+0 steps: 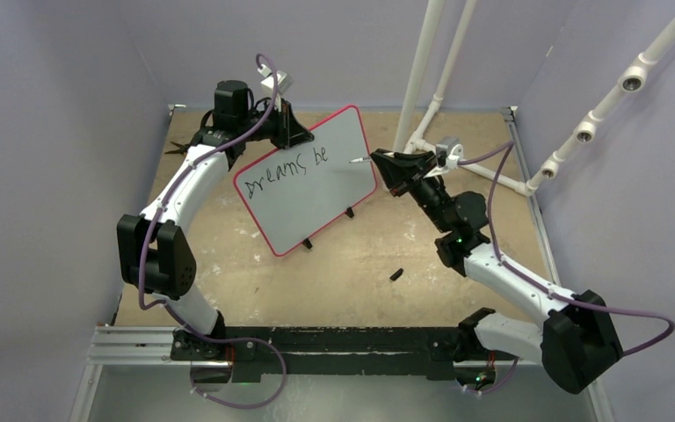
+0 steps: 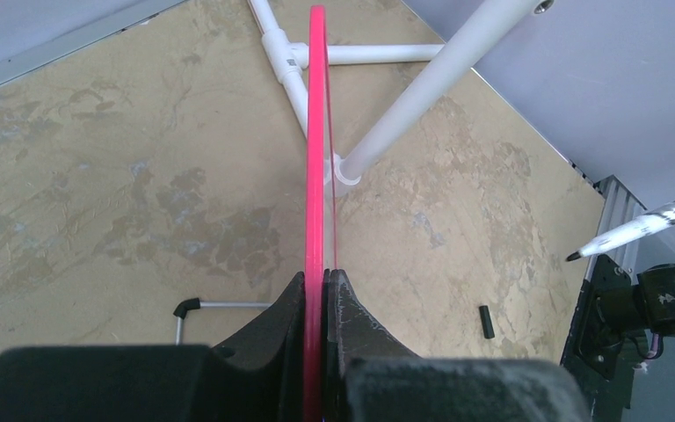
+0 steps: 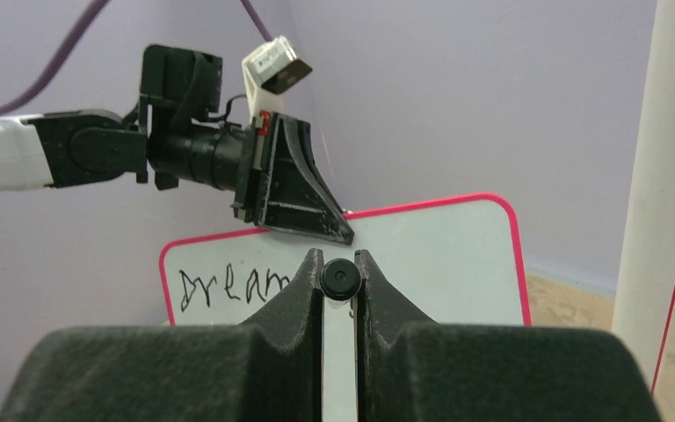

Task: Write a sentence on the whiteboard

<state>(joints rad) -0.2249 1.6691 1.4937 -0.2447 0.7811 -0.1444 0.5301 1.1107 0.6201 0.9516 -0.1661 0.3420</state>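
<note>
Looking from above, you have the whiteboard point(image 1: 312, 180) standing tilted on the table point(image 1: 352, 272), and everything here is placed relative to it. Your left gripper point(image 1: 288, 123) is clamped on the board's top rim near its middle, jaws closed tight on the red-pink edge; the left wrist view shows that edge point(image 2: 316, 176) pinched between the fingers. Your right gripper point(image 1: 395, 167) sits just off the board's right edge, jaws closed on a marker point(image 1: 362, 160).

The marker's long axis runs roughly level, its tip pointing left toward the white face, near but seemingly not touching. The sentence point(image 1: 283, 169) so far reads "Dreams be", slanting up toward the board's upper right, and the tip waits just right of the last letter. So your next stroke likely lies leftward and slightly in toward the face; the right arm is the one to make it, while the left only steadies.

Count: one board, one marker, two words begun, and one small black cap point(image 1: 396, 274) lying on the table below the board's lower right.
</note>
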